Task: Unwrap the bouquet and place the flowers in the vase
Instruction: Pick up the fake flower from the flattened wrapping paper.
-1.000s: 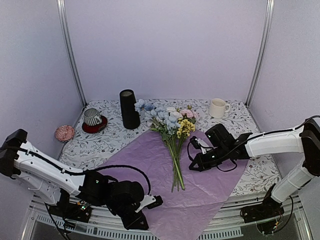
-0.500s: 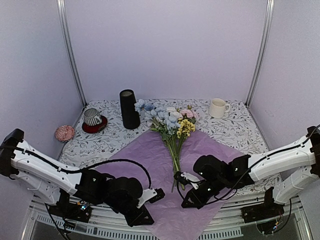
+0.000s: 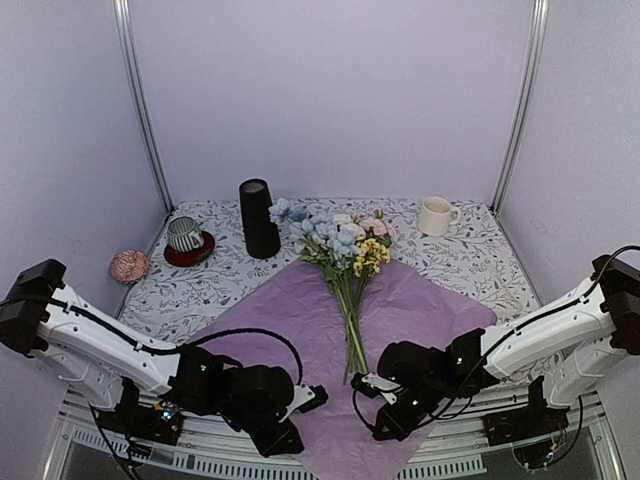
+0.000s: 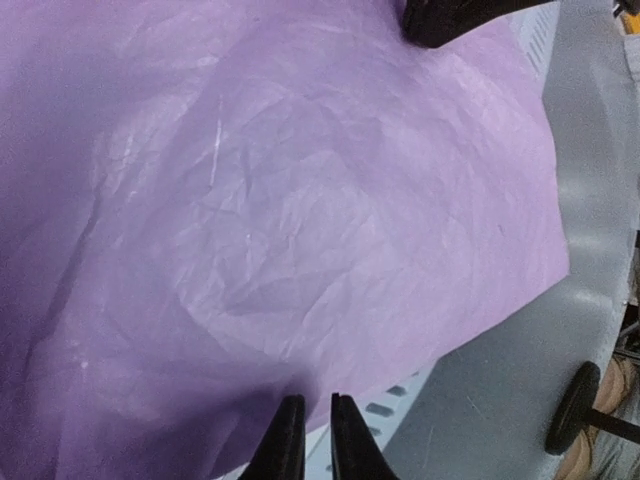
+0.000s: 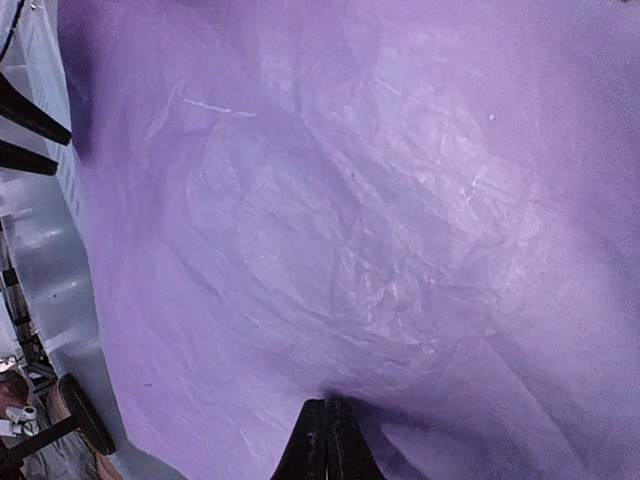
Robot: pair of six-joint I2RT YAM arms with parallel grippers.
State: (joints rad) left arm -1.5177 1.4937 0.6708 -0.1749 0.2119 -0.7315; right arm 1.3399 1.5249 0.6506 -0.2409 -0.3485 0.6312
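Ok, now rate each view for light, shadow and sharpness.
Top external: soft, even, lilac-tinted light, no glare, the flowers and vase sharp. Left wrist: the paper sheet shows crisp creases mid-frame, darkening to shadow at lower left by the left gripper. Right wrist: softer focus, a dark shadow around the right gripper, brightest at upper right.

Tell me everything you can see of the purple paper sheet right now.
The paper sheet is pink-lilac crinkled tissue, spread flat on the table, with its near corner overhanging the front edge. The flowers lay their stems along its middle. The left end effector, fingers almost together, sits at its near edge. The shut right end effector appears to touch it. Whether either grips it is unclear.
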